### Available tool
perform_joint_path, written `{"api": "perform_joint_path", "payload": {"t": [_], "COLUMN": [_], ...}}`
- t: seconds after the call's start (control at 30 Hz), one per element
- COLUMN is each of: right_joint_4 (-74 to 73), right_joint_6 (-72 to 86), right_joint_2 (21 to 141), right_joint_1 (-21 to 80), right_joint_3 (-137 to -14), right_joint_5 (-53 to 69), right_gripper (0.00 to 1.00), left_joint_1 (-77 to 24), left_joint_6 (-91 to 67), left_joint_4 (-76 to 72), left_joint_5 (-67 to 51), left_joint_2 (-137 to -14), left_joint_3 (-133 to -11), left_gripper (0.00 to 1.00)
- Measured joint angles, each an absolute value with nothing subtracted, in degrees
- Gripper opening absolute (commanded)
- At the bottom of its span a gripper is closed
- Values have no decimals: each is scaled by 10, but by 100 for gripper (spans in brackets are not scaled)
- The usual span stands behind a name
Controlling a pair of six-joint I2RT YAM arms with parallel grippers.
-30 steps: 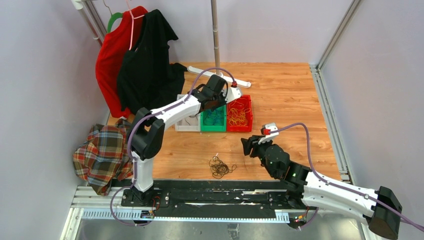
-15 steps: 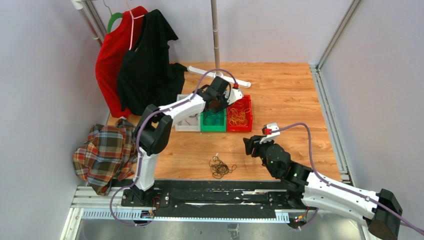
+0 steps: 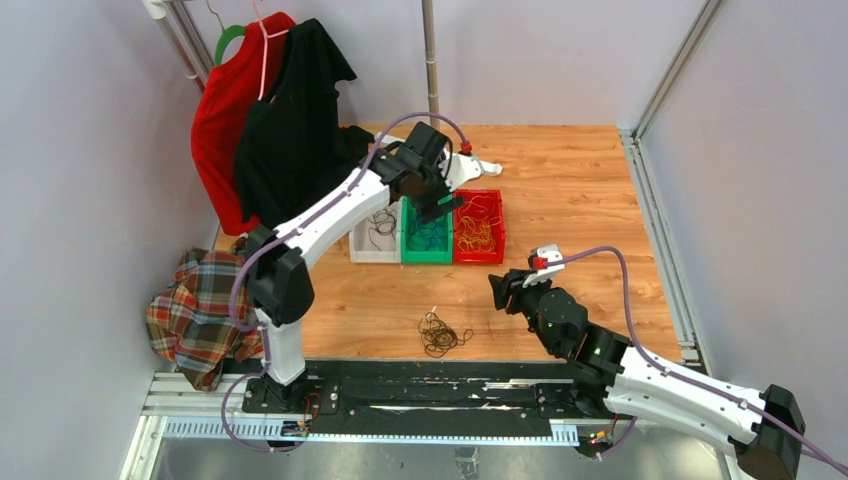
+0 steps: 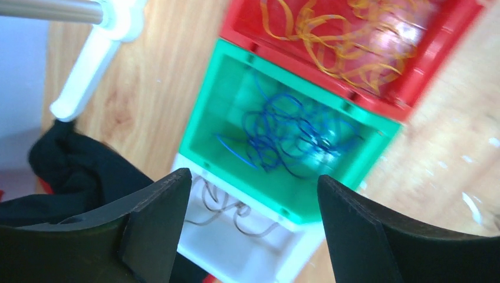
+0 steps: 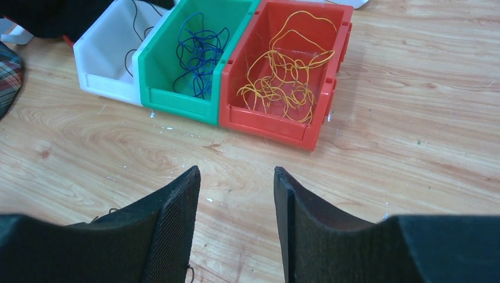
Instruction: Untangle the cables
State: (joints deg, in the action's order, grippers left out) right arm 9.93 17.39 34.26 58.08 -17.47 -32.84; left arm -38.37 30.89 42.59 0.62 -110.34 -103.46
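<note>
Patience counts now: my left hand (image 4: 250, 183) hangs above the green bin (image 4: 212, 106) with its fingers spread wide and nothing between them, and the blue cables (image 4: 289, 132) lie loose in the bin straight below, not touching me. I judge that bunch delivered, so I should rise straight up, clear of the bin walls, to avoid hooking a loop. My right hand (image 5: 236, 177) is partly open and empty, low over the worktop (image 3: 570, 190), facing the red bin (image 5: 268, 127) of yellow-orange cables (image 5: 277, 82). The black tangle (image 3: 440, 335) left to sort lies on the wood near that hand, to its left and apart from it; I should pinch one outer loop only.
</note>
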Motion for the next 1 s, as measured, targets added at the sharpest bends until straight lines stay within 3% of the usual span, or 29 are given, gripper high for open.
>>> {"api": "perform_joint_path", "payload": {"t": [0.2,0.4,0.6,1.0], "right_joint_4": [88,83,82,76], "right_joint_6": [168,169,169,171], "right_joint_2": [332,322,325,334], "right_joint_1": [581,581,581,581], "right_joint_3": [-179,-179,-179,-179], "right_joint_5": [-326,-326,-326,-326], "right_gripper": [50,50,50,49], "left_joint_1": [-388,-413,-431,-435], "left_joint_6": [280,192,131,133], "left_joint_4": [491,493,457,372], "left_joint_5": [-101,-209,-257,-305], "left_joint_2": [-974,-886,-899,-978], "left_joint_3": [-925,-763,-645,-654], "left_gripper": [88,85,80,62]}}
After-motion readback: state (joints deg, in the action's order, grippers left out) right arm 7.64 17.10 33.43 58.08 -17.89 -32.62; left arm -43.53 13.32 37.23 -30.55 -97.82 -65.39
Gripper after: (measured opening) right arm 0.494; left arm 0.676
